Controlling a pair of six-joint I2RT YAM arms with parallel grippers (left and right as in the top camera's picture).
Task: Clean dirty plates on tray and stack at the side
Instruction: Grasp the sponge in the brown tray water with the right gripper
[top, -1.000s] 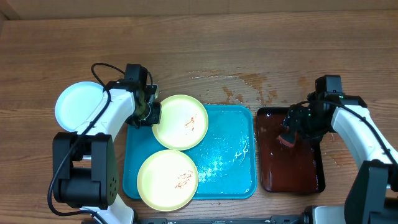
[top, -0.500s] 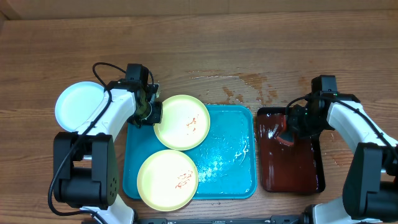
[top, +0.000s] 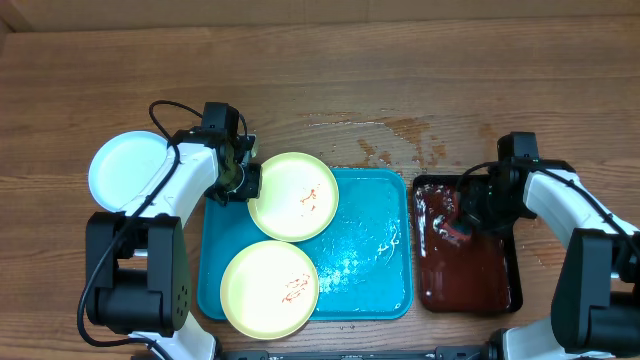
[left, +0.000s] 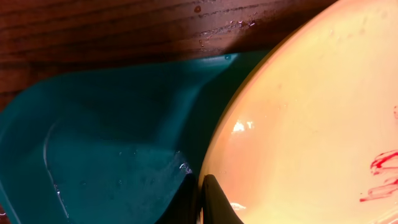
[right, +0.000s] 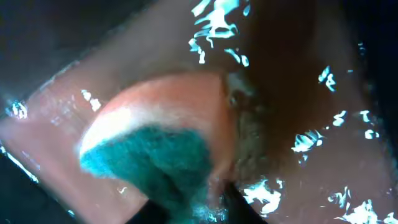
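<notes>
Your count:
- plates, three: two yellow-green, upper plate (top: 292, 196) and lower plate (top: 269, 289); one pale mint plate (top: 127, 170)
- red smears show on two, both yellow-green
- trays, two: turquoise tray (top: 372, 255), dark red-brown tray (top: 482, 280)
- one sponge (right: 155, 140)
- arms, two: left arm (top: 180, 178), right arm (top: 572, 198)
</notes>
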